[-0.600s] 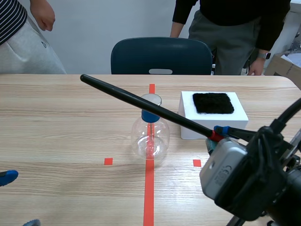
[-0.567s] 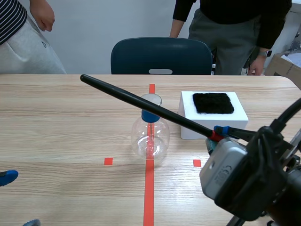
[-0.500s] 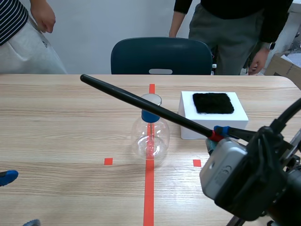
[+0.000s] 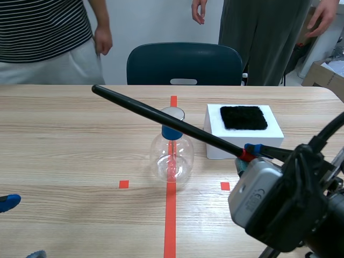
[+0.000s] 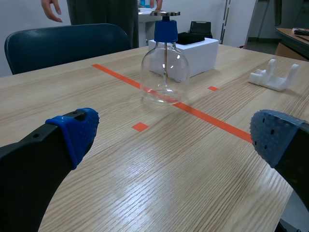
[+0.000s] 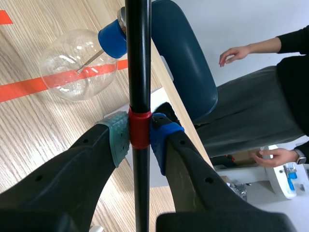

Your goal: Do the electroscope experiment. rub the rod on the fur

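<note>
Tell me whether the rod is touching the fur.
No, the rod, shut in the right gripper, slants past the flask, clear of the fur.

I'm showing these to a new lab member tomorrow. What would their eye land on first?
The long black rod, shut in the right gripper at its red band, slants over the table's middle. By it stands the clear electroscope flask with a blue stopper, on the red tape line. Right of that lies the black fur on a white block.
</note>
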Action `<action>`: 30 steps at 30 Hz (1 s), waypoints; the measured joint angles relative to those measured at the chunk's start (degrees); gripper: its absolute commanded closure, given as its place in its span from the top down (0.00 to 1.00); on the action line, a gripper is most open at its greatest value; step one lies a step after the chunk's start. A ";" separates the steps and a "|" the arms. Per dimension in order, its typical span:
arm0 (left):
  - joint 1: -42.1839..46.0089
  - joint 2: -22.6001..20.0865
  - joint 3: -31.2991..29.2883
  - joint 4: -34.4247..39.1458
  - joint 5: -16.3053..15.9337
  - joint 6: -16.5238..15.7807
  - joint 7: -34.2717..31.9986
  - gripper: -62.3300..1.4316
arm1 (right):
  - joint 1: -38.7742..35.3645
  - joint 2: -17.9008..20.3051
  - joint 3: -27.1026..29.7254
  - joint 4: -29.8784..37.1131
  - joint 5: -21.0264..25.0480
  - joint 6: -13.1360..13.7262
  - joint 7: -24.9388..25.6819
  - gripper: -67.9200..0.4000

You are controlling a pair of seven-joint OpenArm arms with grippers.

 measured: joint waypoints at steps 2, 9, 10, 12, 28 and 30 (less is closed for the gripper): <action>0.00 0.00 0.00 0.00 0.00 0.00 0.00 1.00 | 0.00 0.00 0.00 0.00 0.00 0.00 0.00 0.01; 0.00 0.00 0.00 0.00 0.00 0.00 0.00 1.00 | 0.00 0.00 0.00 0.00 0.00 0.00 0.00 0.01; 0.00 0.00 0.00 0.00 0.00 0.00 0.00 1.00 | 0.00 0.00 0.00 0.00 0.00 0.00 0.00 0.01; 0.00 0.00 0.00 0.00 0.00 0.00 0.00 1.00 | 0.00 0.00 0.00 0.00 0.00 0.00 -0.48 0.01; 0.00 0.00 0.00 0.00 0.00 0.00 0.00 1.00 | -0.02 2.25 0.00 0.02 -4.35 -9.11 -5.01 0.01; 0.00 0.00 0.00 0.00 -0.02 0.00 0.00 1.00 | -0.02 4.13 0.07 0.02 -4.50 -12.61 -7.43 0.01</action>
